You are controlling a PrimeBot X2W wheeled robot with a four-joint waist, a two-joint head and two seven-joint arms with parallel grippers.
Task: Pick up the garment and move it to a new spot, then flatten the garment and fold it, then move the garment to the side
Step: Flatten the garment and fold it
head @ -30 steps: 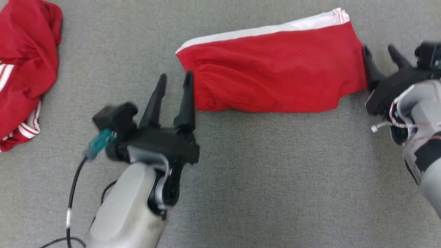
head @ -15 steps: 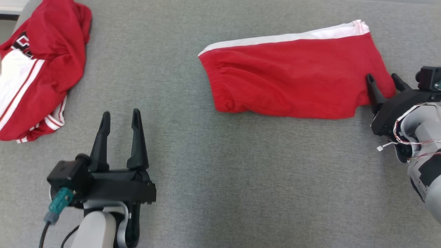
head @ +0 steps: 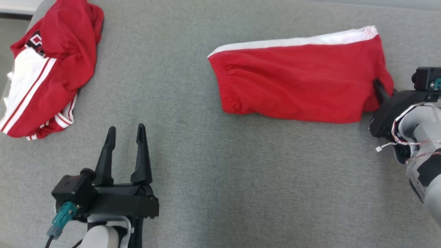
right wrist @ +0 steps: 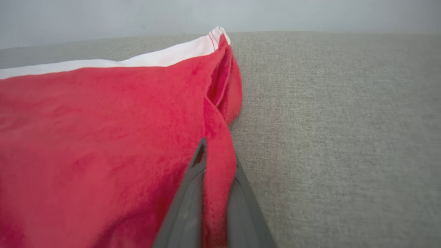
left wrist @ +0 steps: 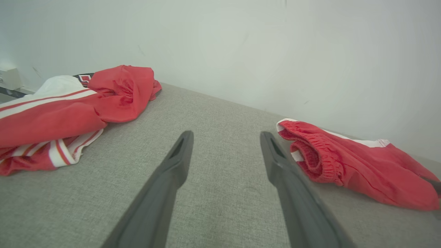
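The right gripper (right wrist: 218,155) pinches a soft hem fold of the red shorts (head: 296,89) — the left gripper (head: 125,132) gapes over coarse grey fabric (head: 241,172).

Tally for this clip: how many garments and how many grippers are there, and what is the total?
Garments: 2, the folded red shorts and the crumpled red-and-white garment.
Grippers: 2, the left gripper open over the surface, the right gripper shut on the folded red shorts.
Total: 4.
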